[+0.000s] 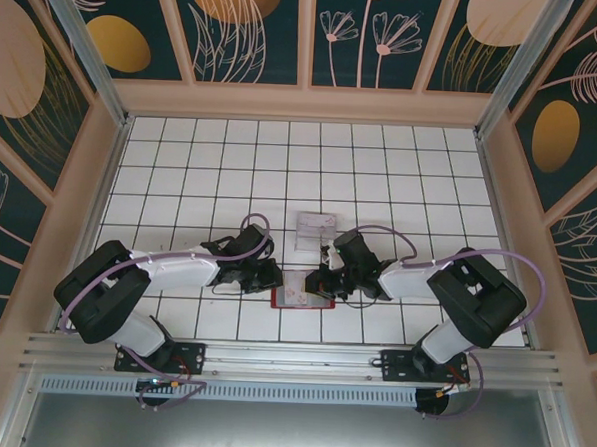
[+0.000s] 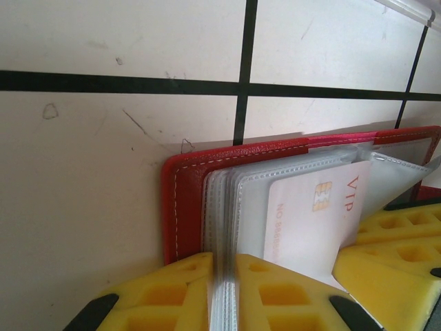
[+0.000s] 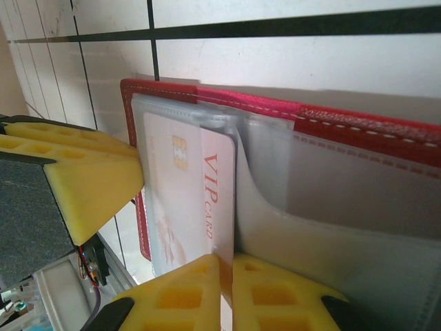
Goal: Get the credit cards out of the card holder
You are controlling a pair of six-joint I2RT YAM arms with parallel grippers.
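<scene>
1. A white card marked VIP, with a gold chip, lies in the open red holder, partly covered by a clear sleeve.
2. The right gripper is clenched on the card's near edge, its yellow fingers pressed together around it.
3. The left gripper is clamped on the stack of clear sleeves, which stands up on edge between its yellow fingers.
4. The holder lies flat on the white tiled table, close to the near edge, between the two grippers.
5. A clear tray sits just beyond the holder, apart from it.
</scene>
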